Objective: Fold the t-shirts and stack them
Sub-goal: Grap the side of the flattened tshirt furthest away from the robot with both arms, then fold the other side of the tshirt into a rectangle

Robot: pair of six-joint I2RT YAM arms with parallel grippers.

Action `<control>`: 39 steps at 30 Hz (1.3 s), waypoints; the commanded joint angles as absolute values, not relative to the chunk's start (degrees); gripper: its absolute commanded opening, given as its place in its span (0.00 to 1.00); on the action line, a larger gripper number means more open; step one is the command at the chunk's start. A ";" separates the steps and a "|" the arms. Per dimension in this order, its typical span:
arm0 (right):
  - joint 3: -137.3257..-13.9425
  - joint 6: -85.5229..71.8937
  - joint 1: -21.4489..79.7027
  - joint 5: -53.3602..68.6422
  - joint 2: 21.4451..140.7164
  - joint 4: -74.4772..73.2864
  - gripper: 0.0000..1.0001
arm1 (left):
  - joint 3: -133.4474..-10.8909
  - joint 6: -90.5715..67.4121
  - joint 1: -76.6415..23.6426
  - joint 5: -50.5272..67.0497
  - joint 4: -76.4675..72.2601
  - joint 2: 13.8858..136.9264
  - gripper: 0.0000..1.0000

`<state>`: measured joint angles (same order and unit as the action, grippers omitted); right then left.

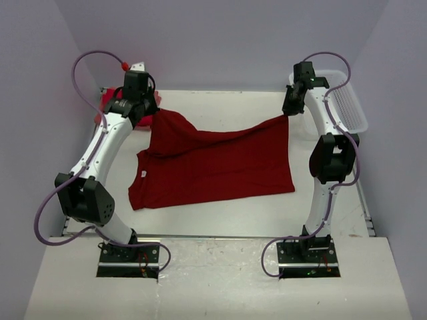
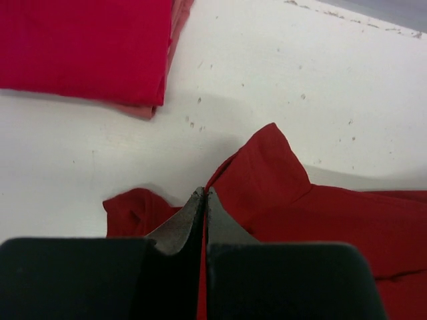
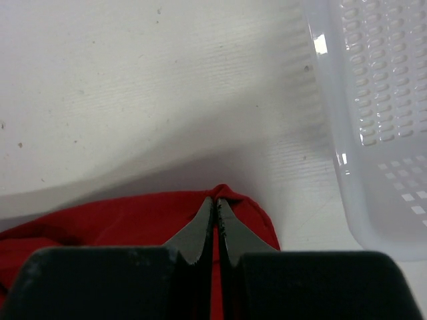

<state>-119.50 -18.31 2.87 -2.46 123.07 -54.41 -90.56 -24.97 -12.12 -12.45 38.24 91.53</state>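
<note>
A dark crimson t-shirt (image 1: pixel 217 163) lies spread across the middle of the table, its far edge lifted at both corners. My left gripper (image 1: pixel 155 113) is shut on its far left corner (image 2: pixel 267 173). My right gripper (image 1: pixel 287 112) is shut on its far right corner (image 3: pixel 230 200). A stack of folded bright red t-shirts (image 1: pixel 107 101) sits at the far left, behind my left arm; it shows in the left wrist view (image 2: pixel 87 53) too. The shirt's near edge rests flat on the table.
A white plastic lattice basket (image 1: pixel 347 100) stands at the far right, close to my right gripper; it also shows in the right wrist view (image 3: pixel 380 113). The white table (image 1: pixel 227 213) ends at a near edge in front of the arm bases.
</note>
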 commanded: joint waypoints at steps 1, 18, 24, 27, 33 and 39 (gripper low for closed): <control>-120.41 -16.00 2.81 -2.91 121.46 -53.79 0.00 | -94.21 -19.61 -12.04 -13.54 34.81 94.21 0.00; -115.49 -16.43 2.99 -2.02 120.41 -51.86 0.00 | -104.41 -7.21 -12.04 -3.43 22.85 103.44 0.00; -113.56 -15.56 3.08 -3.51 119.79 -49.83 0.00 | -108.19 -5.45 -12.04 -3.51 23.82 105.03 0.00; -114.86 -15.38 2.99 -4.66 120.84 -50.62 0.00 | -107.49 -5.19 -12.04 -3.69 23.99 104.59 0.00; -115.49 -15.47 2.99 -3.52 122.08 -51.42 0.02 | -105.56 -5.01 -12.04 -4.39 23.91 104.76 0.00; -115.22 -15.21 2.99 -2.99 121.38 -51.24 0.01 | -105.56 -4.92 -12.13 -3.51 23.73 105.20 0.00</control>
